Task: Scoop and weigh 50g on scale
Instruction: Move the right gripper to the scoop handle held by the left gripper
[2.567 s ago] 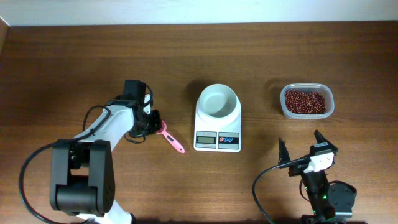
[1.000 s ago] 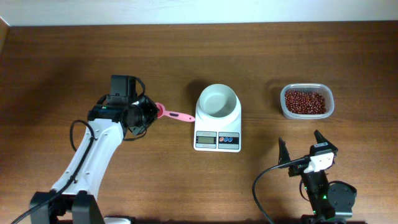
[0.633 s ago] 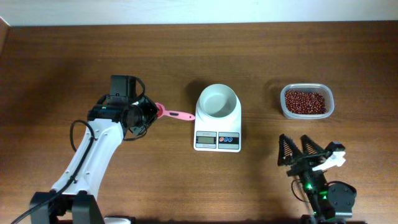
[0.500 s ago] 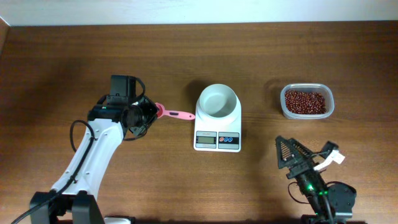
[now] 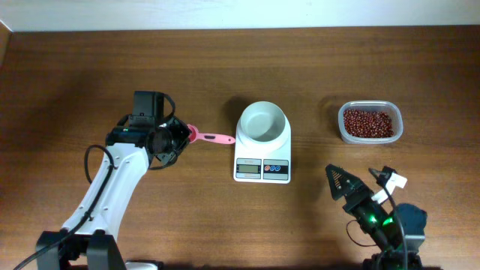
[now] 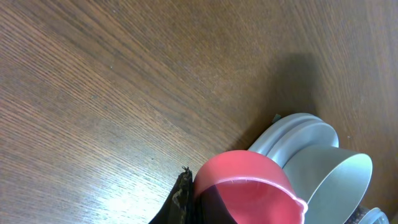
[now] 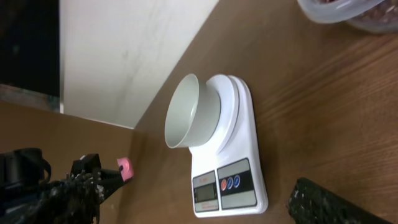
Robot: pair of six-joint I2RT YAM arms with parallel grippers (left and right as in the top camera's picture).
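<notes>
1 scale [image 5: 262, 160]; 1 tub [image 5: 370, 140]; 1 bean heap [image 5: 367, 122]; 1 pink scoop [image 5: 214, 139]

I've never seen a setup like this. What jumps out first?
A pink scoop, clamped in the left gripper, points at the white scale mid-table, whose bowl is empty. At the right, a clear tub holds dark red beans.

The scale [image 5: 262, 156] readout is too small to read.
</notes>
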